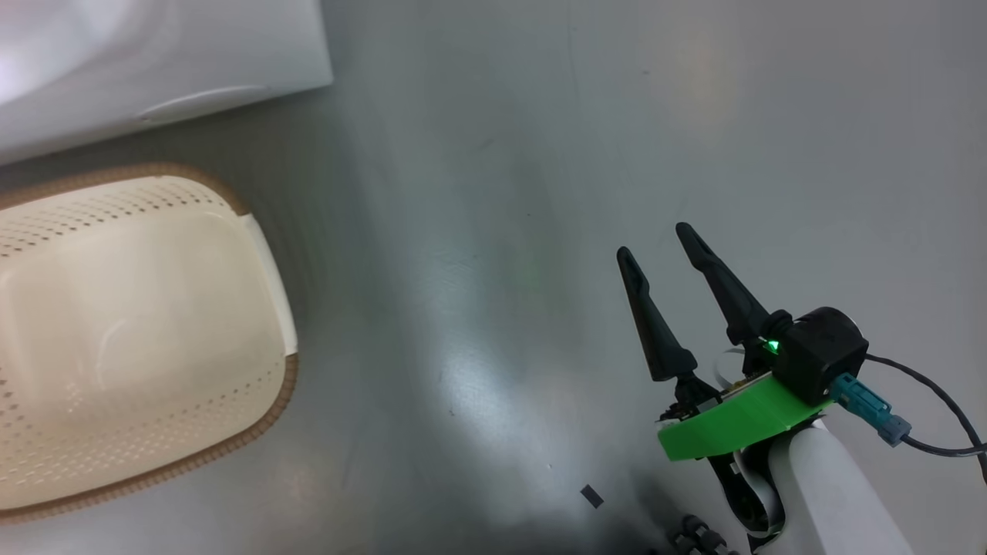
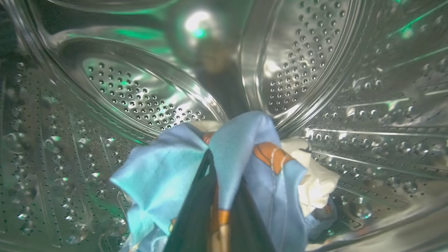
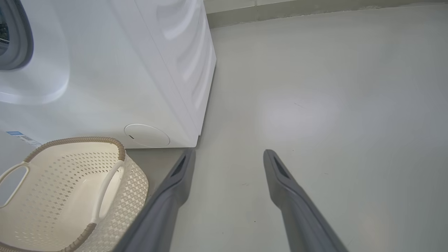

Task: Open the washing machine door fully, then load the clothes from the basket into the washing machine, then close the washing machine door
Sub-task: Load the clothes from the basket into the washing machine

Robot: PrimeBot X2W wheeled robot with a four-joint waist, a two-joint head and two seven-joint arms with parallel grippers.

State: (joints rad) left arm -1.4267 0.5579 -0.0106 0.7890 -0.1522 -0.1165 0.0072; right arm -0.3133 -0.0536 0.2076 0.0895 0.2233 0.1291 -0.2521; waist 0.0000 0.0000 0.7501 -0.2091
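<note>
Head view. The basket [image 1: 287, 362] stands at the left on the grey floor [image 1: 501, 193], its brown woven-look rim and perforated cream walls facing the camera and its pale inner bottom in plain sight. A white corner of the washing machine [image 1: 154, 62] occupies the upper left, just beyond the basket. The right gripper [image 1: 654, 242] is at the lower right, above bare floor and well apart from the basket. Its two dark fingers are spread with a clear gap between them and grip nothing. A green bracket [image 1: 732, 420] and a black cable [image 1: 937, 397] sit at the wrist.

Left wrist view. The left gripper [image 2: 220, 210] is inside the perforated steel drum [image 2: 140, 94]. Its dark fingers [image 2: 196, 210] rise from the bottom edge and are closed on the clothes: a strip of light blue fabric [image 2: 164, 178] with an orange-brown print runs between them, and the rest is bunched over the fingertips. A cream fabric [image 2: 315, 182] is gathered at the right of the bundle. The bundle is in front of the rear wall of the drum – whether it touches the drum cannot be told.

Right wrist view. The right gripper's fingers [image 3: 290, 196] point across bare floor, wide apart and holding nothing. The washing machine's white cabinet fills the upper left, with a grey gasket [image 3: 19, 42] at the edge, a blue label [image 3: 15, 133] and a round cover [image 3: 147, 135] low on the front. The basket is at the lower left, just in front of the machine – one white handle [image 3: 105, 189] faces the camera.
</note>
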